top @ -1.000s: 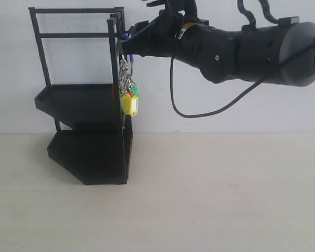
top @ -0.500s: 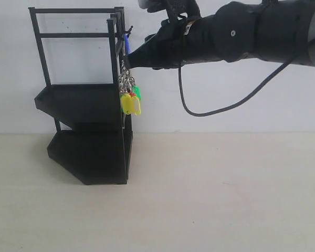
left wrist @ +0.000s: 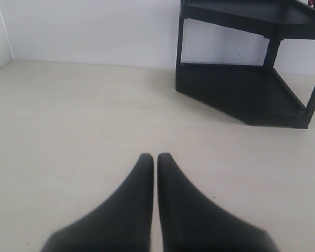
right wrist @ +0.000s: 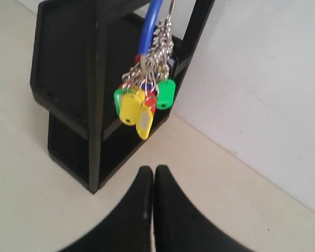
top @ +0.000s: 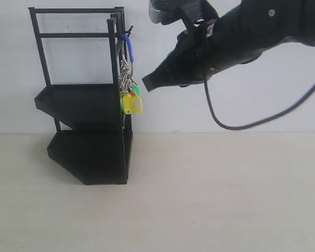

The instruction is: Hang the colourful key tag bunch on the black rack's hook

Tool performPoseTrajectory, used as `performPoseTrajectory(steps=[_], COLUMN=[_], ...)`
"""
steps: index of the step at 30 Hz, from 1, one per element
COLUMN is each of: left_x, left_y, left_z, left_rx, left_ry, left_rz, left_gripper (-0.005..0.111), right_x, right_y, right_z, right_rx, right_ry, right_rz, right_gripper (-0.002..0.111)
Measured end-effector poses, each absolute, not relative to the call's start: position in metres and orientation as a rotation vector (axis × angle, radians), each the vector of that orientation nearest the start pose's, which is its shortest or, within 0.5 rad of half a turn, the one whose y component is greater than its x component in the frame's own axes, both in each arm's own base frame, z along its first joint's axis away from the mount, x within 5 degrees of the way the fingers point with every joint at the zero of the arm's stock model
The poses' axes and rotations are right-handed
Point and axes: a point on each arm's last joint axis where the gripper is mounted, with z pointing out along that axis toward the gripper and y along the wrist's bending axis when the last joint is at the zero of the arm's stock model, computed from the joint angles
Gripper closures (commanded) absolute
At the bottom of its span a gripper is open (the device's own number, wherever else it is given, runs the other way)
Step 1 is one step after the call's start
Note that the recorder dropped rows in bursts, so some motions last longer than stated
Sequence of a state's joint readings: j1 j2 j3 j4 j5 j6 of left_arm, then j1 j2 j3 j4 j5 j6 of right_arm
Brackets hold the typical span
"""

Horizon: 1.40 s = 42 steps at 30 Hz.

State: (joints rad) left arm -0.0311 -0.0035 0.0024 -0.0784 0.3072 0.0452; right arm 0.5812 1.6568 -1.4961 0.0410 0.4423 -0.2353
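Exterior view, step: Your hanging looks done. The colourful key tag bunch [top: 131, 100] dangles by its blue loop [top: 130, 48] from the hook [top: 128, 29] at the upper corner post of the black rack [top: 79, 102], and nothing else touches it.
Exterior view, right arm: The right gripper [top: 147, 84] sits just beside the tags, apart from them, its tip pointing at them.
Exterior view, change: Half a second ago that tip was up against the loop under the hook. You have now dropped lower and pulled off to the side, and the bunch has stayed on the hook.
Left wrist view: The left gripper [left wrist: 155, 157] is pressed closed on nothing, low over the table [left wrist: 68, 131], well apart from the rack's lower shelf.
Right wrist view: The fingers are closed together and empty. The bunch [right wrist: 142, 105] hangs free ahead of them, with yellow, green and red tags under the metal rings.
Next move: Back straight away from the rack. I judge any sideways sweep could brush the tags and swing the loop off the short peg.
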Motion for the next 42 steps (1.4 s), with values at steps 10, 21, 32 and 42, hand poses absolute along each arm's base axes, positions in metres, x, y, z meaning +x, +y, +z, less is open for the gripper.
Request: performPoseTrajectory(steps=[10, 21, 32, 42], left_x=[0.054, 0.054, 0.054, 0.054], left_y=[-0.004, -0.004, -0.004, -0.004], left_z=[0.185, 0.185, 0.185, 0.185], left_rx=[0.018, 0.018, 0.018, 0.018], left_ry=[1.789, 1.789, 1.789, 1.789], left_rz=[-0.065, -0.065, -0.065, -0.065], left_gripper=[0.102, 0.102, 0.102, 0.102], right_x=[0.184, 0.132, 0.132, 0.106], right_y=[0.121, 0.088, 0.087, 0.068], right_z=[0.323, 0.331, 0.332, 0.347], right_rx=[-0.664, -0.632, -0.63, -0.569], right_ry=[1.802, 1.723, 1.722, 1.593], right_rz=[0.315, 0.336, 0.337, 0.346], right_gripper=[0.108, 0.108, 0.108, 0.108])
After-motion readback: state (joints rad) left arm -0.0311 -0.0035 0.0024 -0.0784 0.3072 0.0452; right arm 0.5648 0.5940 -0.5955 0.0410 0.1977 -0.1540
